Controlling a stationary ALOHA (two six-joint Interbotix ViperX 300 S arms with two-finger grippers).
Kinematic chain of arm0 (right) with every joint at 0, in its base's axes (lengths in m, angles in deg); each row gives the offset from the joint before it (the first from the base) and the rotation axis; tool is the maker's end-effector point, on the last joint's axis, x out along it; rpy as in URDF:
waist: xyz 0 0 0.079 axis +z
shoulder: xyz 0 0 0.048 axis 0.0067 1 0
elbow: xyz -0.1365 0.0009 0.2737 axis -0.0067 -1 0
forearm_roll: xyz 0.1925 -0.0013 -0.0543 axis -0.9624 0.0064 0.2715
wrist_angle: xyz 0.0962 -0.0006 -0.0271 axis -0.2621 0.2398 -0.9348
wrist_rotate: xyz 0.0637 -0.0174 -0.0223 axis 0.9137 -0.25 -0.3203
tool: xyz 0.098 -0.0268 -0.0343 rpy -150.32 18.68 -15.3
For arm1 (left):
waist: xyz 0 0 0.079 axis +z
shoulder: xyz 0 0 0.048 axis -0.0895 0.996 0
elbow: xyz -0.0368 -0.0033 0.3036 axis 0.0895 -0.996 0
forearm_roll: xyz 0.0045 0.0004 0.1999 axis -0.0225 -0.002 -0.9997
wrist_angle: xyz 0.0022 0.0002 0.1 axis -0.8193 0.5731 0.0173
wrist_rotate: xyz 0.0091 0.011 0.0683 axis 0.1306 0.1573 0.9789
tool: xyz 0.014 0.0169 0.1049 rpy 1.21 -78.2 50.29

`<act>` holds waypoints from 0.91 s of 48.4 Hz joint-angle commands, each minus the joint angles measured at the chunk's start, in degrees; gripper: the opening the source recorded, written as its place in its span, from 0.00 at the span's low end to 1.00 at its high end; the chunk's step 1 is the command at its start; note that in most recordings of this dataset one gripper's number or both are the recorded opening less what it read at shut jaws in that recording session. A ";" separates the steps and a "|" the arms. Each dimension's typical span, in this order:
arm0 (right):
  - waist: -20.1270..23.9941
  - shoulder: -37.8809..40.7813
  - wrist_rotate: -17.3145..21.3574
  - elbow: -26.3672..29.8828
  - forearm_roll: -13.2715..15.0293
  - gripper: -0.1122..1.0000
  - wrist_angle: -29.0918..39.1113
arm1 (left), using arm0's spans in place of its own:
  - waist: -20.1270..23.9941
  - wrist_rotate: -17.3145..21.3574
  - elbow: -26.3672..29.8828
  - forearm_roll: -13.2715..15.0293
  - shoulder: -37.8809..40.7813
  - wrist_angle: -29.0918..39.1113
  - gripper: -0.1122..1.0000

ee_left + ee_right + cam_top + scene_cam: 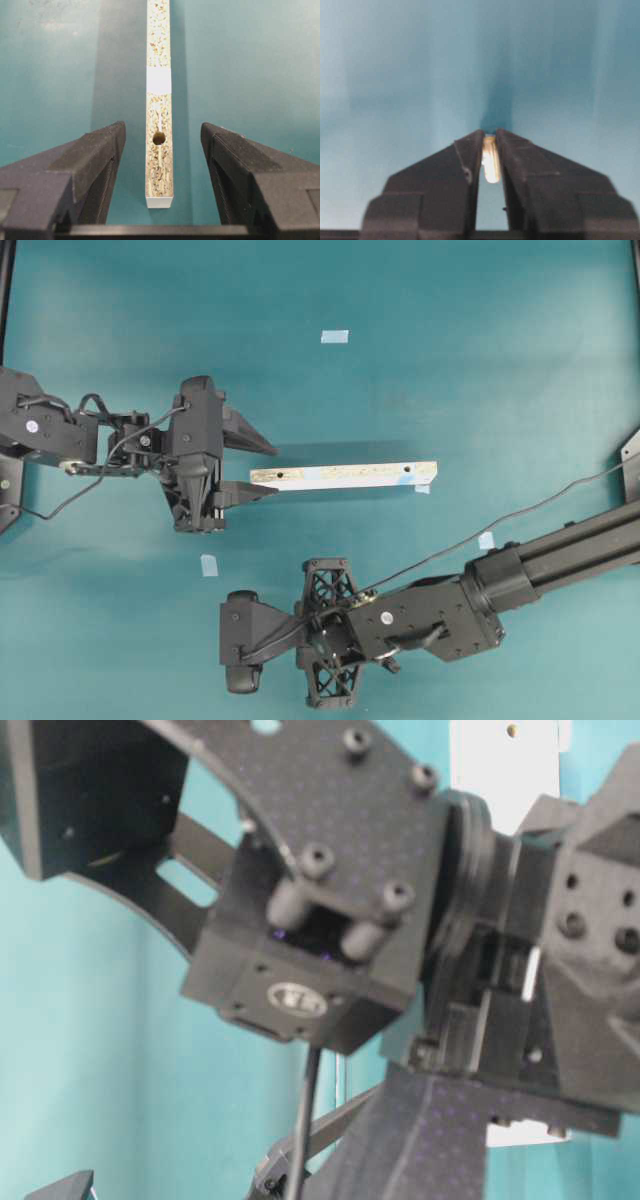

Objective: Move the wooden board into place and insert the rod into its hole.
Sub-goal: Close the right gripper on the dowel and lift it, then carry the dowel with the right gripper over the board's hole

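Rod pinched, board waiting

The rod (490, 159) is tiny, stiff and slippery, so I'm pinching it mid-length in my right tool (490, 142); board (345, 476) lies on the surface between my left tool's (161, 150) open jaws, unheld.

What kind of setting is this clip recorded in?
Most likely a lab bench set up for robot manipulation trials: a bare teal tabletop with small tape squares as position markers, two black robot arms facing each other, and only two workpieces, a narrow wooden board and a small rod. No household or factory items are visible.
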 commanded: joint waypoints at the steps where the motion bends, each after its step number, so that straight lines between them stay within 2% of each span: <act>1: 0.44 -1.32 0.26 0.70 -0.26 0.24 0.70 | -0.26 0.00 0.53 0.18 -0.53 -0.44 0.65; 17: 0.44 -1.58 0.35 0.79 0.26 0.21 1.23 | -0.26 0.00 0.44 0.18 -0.26 -0.44 0.65; 31: -0.70 -5.89 0.53 0.53 6.24 0.21 0.00 | -0.26 0.00 0.44 0.09 -0.26 -0.44 0.65; 44: -3.87 -12.48 0.26 -1.93 6.77 0.21 -2.81 | -0.26 -0.09 0.44 0.18 -0.26 -0.44 0.65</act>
